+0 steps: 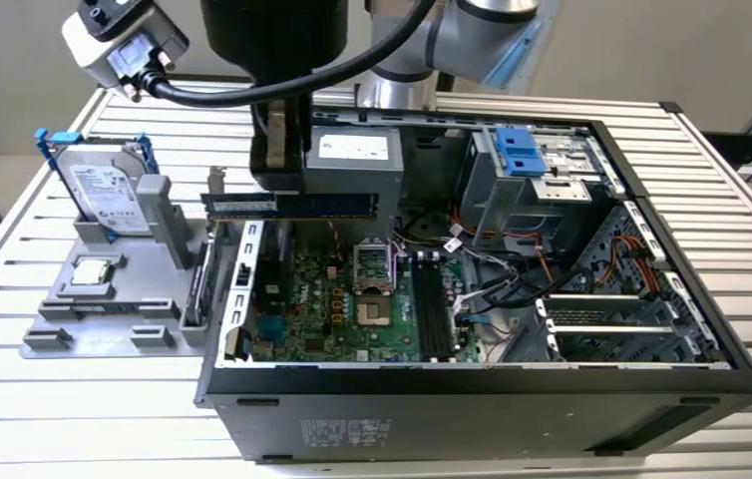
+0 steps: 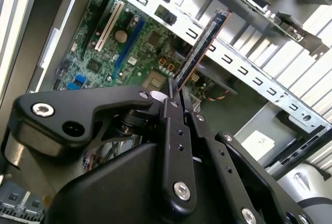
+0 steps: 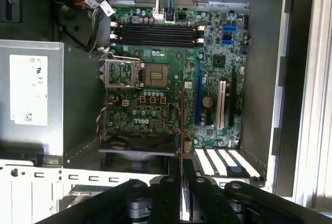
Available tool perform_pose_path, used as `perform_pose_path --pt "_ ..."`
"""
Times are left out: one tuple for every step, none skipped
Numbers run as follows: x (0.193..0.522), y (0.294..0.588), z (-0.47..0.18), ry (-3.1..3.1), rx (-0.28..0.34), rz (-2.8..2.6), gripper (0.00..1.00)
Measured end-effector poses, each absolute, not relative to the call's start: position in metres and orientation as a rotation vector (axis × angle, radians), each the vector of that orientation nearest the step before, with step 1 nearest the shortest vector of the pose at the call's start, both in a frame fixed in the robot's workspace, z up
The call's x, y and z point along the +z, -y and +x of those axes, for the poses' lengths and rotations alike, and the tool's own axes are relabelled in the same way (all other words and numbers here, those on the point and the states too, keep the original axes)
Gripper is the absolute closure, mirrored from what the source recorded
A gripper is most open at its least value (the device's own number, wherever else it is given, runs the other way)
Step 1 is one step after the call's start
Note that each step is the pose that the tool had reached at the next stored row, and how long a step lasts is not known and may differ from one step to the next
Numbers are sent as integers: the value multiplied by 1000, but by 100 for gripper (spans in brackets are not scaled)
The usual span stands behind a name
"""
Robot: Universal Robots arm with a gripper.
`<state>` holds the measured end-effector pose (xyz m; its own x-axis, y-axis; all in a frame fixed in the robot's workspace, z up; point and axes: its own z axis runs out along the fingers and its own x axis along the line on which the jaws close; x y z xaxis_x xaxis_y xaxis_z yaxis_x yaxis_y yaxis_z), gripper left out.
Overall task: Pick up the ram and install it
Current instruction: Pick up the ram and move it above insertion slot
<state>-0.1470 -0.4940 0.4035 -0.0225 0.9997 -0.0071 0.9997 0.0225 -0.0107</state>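
The ram (image 1: pixel 292 205) is a long, thin, dark stick hanging level above the rear left corner of the open computer case (image 1: pixel 483 384). My gripper (image 1: pixel 276 178) comes down from above and is shut on it. In the second wrist view the black fingers (image 2: pixel 174 130) pinch the ram (image 2: pixel 205 42), which runs away edge-on over the motherboard. In the first wrist view the ram (image 3: pixel 181 123) is a thin vertical line above the fingers (image 3: pixel 171 187). The black memory slots (image 3: pixel 155 32) lie across the board from it, seen also in the exterior view as black memory slots (image 1: pixel 432 314).
A grey fixture (image 1: pixel 110 299) at the exterior view's left holds a hard drive (image 1: pixel 104 195) and a processor (image 1: pixel 94 271). Inside the case sit the power supply (image 1: pixel 349 160), a blue drive bracket (image 1: pixel 523 150), loose cables (image 1: pixel 510 279) and the processor socket (image 3: pixel 153 73).
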Motion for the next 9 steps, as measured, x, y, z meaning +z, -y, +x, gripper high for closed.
perform_pose_path --pt "404 494 -145 2245 20 -2195 100" --pt "404 494 -144 2244 20 -2195 100" --pt "404 494 -142 2245 20 -2195 100" --pt "404 494 -141 2245 20 -2195 100" --pt "404 494 -139 2245 20 -2195 100" --pt "404 494 -137 2245 20 -2195 100" --pt "404 494 -136 2245 20 -2195 100" --pt "404 494 -134 2244 20 -2195 100" --pt "403 494 -133 2245 20 -2195 100"
